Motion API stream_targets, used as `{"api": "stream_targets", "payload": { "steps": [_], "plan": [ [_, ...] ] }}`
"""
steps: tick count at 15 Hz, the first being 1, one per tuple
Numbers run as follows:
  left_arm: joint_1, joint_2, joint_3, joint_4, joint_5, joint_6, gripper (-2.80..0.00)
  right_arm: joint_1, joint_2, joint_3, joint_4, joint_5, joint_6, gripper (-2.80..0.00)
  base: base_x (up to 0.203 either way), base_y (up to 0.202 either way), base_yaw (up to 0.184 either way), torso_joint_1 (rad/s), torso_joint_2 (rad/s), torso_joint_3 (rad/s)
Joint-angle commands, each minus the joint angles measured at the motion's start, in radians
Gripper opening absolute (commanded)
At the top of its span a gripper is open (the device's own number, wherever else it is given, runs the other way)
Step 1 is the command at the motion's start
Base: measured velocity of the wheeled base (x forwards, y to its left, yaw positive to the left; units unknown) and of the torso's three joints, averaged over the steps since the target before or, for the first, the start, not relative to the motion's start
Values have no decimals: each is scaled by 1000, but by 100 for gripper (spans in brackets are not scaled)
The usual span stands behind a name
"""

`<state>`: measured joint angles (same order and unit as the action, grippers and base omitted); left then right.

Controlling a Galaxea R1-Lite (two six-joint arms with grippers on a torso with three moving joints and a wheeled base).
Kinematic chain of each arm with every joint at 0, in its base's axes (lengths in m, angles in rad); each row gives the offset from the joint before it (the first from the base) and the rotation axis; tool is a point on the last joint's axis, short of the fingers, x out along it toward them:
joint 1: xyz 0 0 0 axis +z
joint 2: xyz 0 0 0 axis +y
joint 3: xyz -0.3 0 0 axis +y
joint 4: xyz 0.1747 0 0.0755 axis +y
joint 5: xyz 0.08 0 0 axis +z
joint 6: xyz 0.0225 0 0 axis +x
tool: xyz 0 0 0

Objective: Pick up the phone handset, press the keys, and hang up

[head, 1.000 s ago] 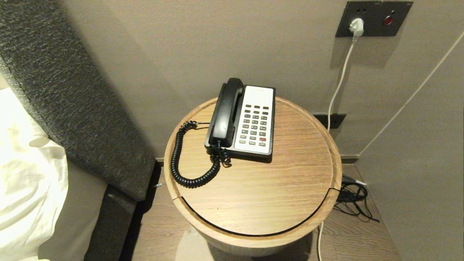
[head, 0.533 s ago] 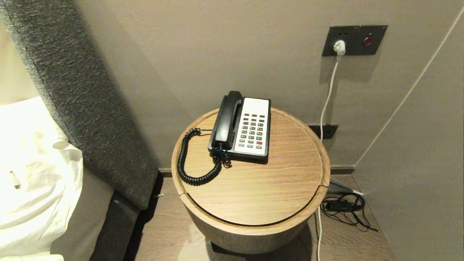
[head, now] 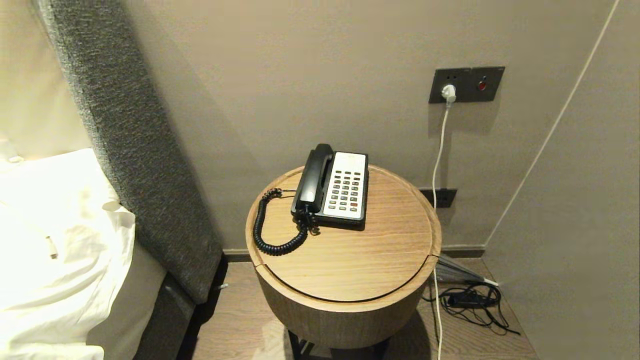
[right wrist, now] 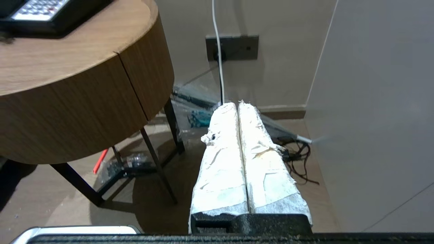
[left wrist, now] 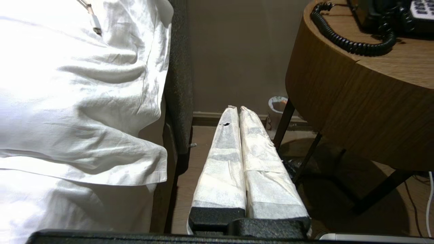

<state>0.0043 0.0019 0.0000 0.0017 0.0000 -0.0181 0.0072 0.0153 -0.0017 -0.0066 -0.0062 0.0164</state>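
The black phone handset (head: 312,176) lies in its cradle on the left side of the phone base, on a round wooden bedside table (head: 350,260). Its coiled black cord (head: 272,240) loops over the tabletop (left wrist: 352,44). The keys (head: 347,190), dark grey with one red, sit in the white faceplate; a corner of them shows in the right wrist view (right wrist: 37,8). Neither arm shows in the head view. My left gripper (left wrist: 237,108) is shut and empty, low beside the table and the bed. My right gripper (right wrist: 237,103) is shut and empty, low on the table's other side.
A bed with white linen (head: 55,240) and a grey padded headboard (head: 135,150) stands left of the table. A white cable (head: 440,150) hangs from a wall socket (head: 465,85). Black cables (head: 470,300) lie on the floor at the right. A wall (head: 575,200) closes the right side.
The whole head view has shifted: the table and phone now look smaller and farther, and more floor and wall show. The camera has moved; the phone has not. No arm has moved.
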Motion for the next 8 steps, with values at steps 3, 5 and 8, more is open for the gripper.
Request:
{"api": "stream_targets", "payload": {
  "steps": [3, 5, 8],
  "plan": [
    [0, 0, 0, 0, 0, 0, -280, 0, 2, 0, 0, 0, 0, -280, 0, 0, 0, 1, 2, 203],
    [0, 0, 0, 0, -2, 2, -280, 0, 2, 0, -1, 0, 0, -280, 0, 0, 0, 1, 5, 196],
    [0, 0, 0, 1, -2, 9, -280, 0, 2, 0, -1, 0, 0, -280, 0, 0, 0, 2, 2, 131]
  ]
}}
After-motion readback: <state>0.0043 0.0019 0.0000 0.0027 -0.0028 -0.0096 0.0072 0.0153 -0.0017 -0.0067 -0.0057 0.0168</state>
